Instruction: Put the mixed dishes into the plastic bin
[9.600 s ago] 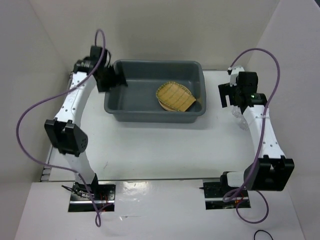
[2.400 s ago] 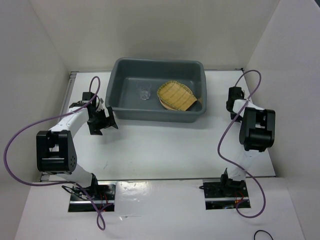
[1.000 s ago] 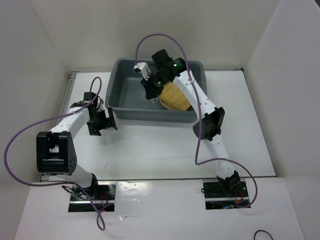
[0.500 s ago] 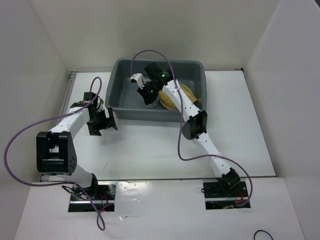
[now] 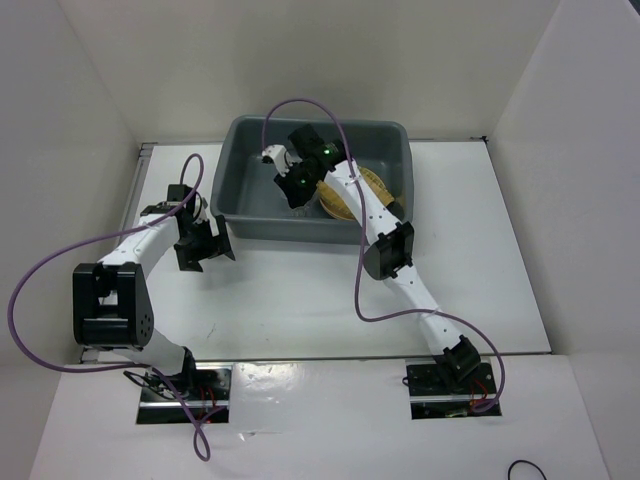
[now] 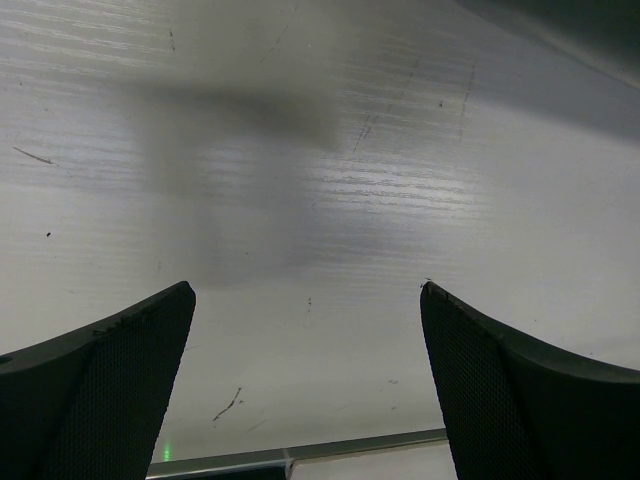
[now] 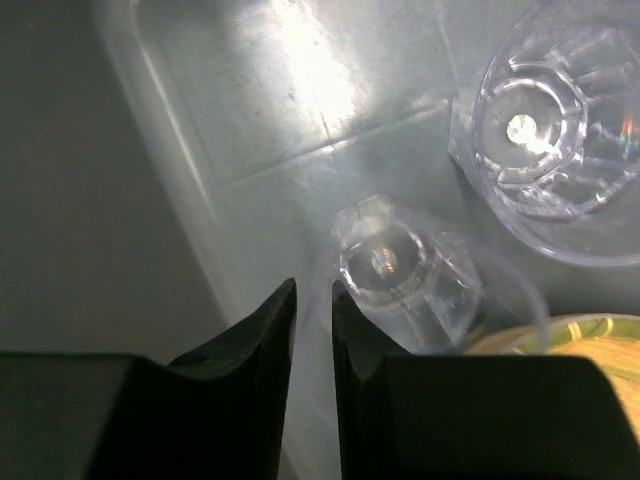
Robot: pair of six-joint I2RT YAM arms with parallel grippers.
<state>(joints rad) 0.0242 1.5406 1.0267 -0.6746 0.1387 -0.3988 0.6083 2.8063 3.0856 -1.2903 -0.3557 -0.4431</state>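
Note:
The dark grey plastic bin (image 5: 228, 190) stands at the back of the table. Of the mixed dishes I see the yellow ribbed tray (image 5: 336, 204) lying in the bin's right half, partly under my right arm; its edge (image 7: 575, 340) shows in the right wrist view. My right gripper (image 5: 293, 195) (image 7: 312, 292) reaches down into the bin, its jaws nearly together on the wall of a clear glass (image 7: 405, 270) resting on the bin floor. My left gripper (image 5: 205, 245) (image 6: 308, 300) hovers wide open over bare table, left of the bin, holding nothing.
A second, larger clear glass (image 7: 550, 110) stands upright on the bin floor just beyond the gripped one. The bin's sloping wall (image 7: 60, 200) is close on the left of my right fingers. Purple cables loop over both arms.
Over the last second my right arm has swung left and lower inside the bin with the clear glass. The left arm has stayed still.

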